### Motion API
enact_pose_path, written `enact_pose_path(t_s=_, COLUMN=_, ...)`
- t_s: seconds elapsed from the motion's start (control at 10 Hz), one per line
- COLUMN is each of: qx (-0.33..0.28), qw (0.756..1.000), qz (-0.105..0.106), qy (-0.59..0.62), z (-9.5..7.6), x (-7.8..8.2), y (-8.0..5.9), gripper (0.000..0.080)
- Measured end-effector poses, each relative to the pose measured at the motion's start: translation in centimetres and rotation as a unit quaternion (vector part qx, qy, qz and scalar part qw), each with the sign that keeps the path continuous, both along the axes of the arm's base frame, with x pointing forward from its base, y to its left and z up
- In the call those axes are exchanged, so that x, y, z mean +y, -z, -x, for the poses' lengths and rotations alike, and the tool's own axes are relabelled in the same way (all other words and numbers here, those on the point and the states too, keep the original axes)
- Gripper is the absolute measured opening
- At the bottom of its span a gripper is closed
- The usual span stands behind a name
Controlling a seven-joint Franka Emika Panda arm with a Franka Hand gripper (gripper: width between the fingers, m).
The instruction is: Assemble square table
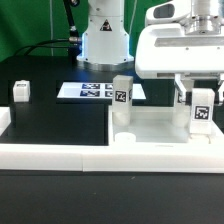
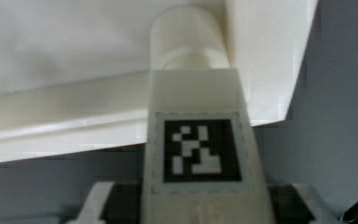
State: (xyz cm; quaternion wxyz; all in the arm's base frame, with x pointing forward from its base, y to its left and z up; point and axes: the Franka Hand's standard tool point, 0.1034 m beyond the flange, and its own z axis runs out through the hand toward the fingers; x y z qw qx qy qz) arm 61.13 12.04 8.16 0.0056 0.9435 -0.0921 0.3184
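The white square tabletop [image 1: 160, 128] lies on the black table at the exterior view's right. One tagged white leg [image 1: 122, 100] stands upright at its corner on the exterior view's left. My gripper [image 1: 201, 116] is shut on another tagged leg [image 1: 201, 112] and holds it upright over the tabletop's right side. In the wrist view this leg [image 2: 201, 110] sits between my fingers [image 2: 115, 204], with its far end at a corner of the tabletop [image 2: 51, 90]. My gripper [image 2: 202, 202] is at the leg's near end. A third leg [image 1: 21, 91] lies alone at the left.
The marker board [image 1: 92, 91] lies flat behind the tabletop, in front of the robot base [image 1: 104, 42]. The long low white border rail [image 1: 55, 152] runs along the front and left edges. A white piece [image 1: 183, 96] shows partly behind my gripper.
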Motion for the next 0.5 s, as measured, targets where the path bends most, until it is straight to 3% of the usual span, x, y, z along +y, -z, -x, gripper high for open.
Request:
enact_pose_path(t_s=0.4, qx=0.004, qw=1.000, qz=-0.002, qy=0.003, z=-0.17, x=-0.43, y=0.02, gripper=0.0291)
enact_pose_path(t_s=0.5, qx=0.008, qw=1.000, qz=-0.003, qy=0.003, z=-0.07, x=-0.42, y=0.20, gripper=0.0355)
